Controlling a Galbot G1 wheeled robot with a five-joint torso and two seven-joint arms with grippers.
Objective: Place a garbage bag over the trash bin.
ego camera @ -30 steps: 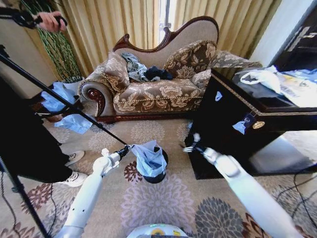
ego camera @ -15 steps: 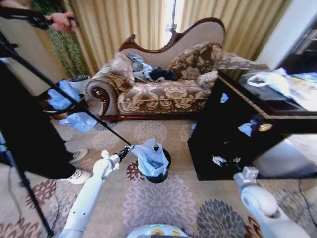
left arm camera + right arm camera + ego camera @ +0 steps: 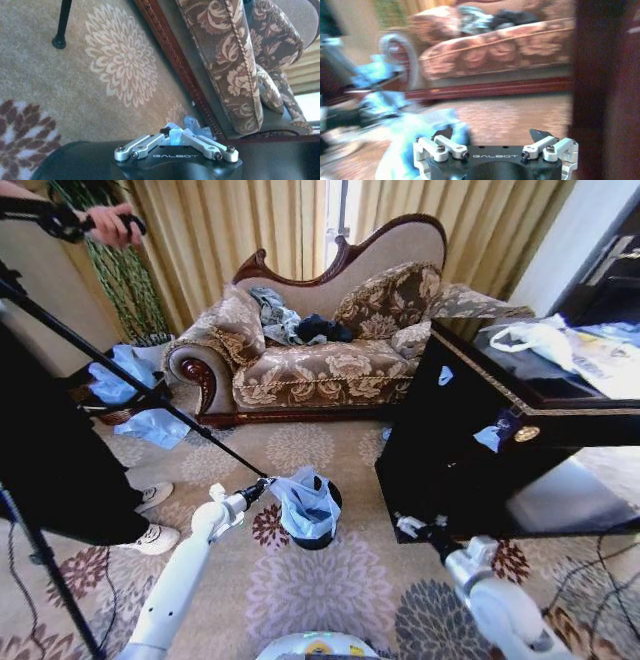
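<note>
The garbage bag (image 3: 304,505) sits bunched in and over the mouth of the trash bin (image 3: 322,532), pale blue plastic heaped up above the rim, one flap standing up at the far side. The bin stands on the patterned carpet (image 3: 330,590) in front of me, between my two arms, well short of the sofa (image 3: 320,350). My reading: the bag is in the bin but not yet dressed over it. The black rim shows bare on the right side and at the base, so the mouth of the bag has to be spread and folded down around the rim all the way round; that is the part left. My left gripper (image 3: 262,483) is at the bag's left edge, just at the rim, and in the left wrist view the left gripper (image 3: 174,137) has its fingers drawn together on a pinch of blue film, so I judge it clamped on the bag's edge. My right gripper (image 3: 408,526) is low, near the foot of the dark cabinet (image 3: 450,470), apart from the bin and touching nothing I can make out; in the right wrist view the right gripper (image 3: 495,137) has its fingers spread wide with nothing between them, the blue of the bag off to one side of it. Darker blue plastic sheets (image 3: 140,395) lie on the floor by the sofa's left end, well apart from the bin. A white plastic bag (image 3: 540,340) lies on the cabinet top.
</note>
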